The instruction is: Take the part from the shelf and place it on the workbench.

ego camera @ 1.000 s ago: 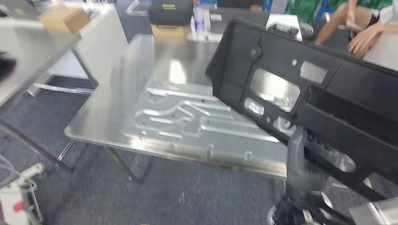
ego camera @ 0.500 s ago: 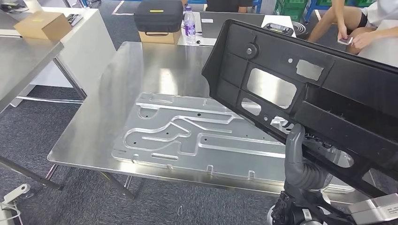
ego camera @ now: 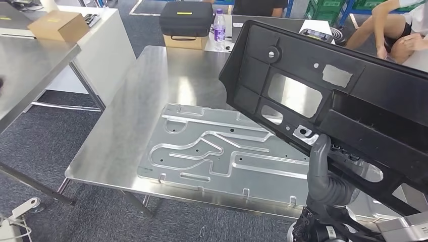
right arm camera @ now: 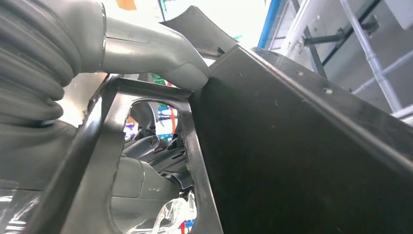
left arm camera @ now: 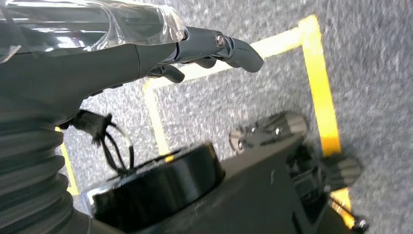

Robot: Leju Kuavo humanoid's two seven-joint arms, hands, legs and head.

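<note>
A large black plastic part (ego camera: 353, 91), a ribbed panel with several cut-outs, hangs tilted over the right side of the steel workbench (ego camera: 126, 121). My right hand (ego camera: 323, 174) grips its lower edge from below, the grey thumb up against the rim. In the right wrist view the thumb (right arm camera: 146, 48) presses on the part (right arm camera: 302, 146), and the fingers show through a cut-out. A milled aluminium fixture plate (ego camera: 212, 151) lies on the workbench under and left of the part. My left hand (left arm camera: 146, 53) hangs over the grey carpet, fingers stretched out and holding nothing.
A black case (ego camera: 185, 19) and a bottle (ego camera: 219, 26) stand at the workbench's far end. A cardboard box (ego camera: 58, 25) sits on a white table at the back left, with another steel table (ego camera: 25, 65) in front of it. A person (ego camera: 393, 25) sits at the back right.
The whole picture has shifted: the camera moved, so the workbench now sits further right in view. The black part stays in my right hand in the same pose.
</note>
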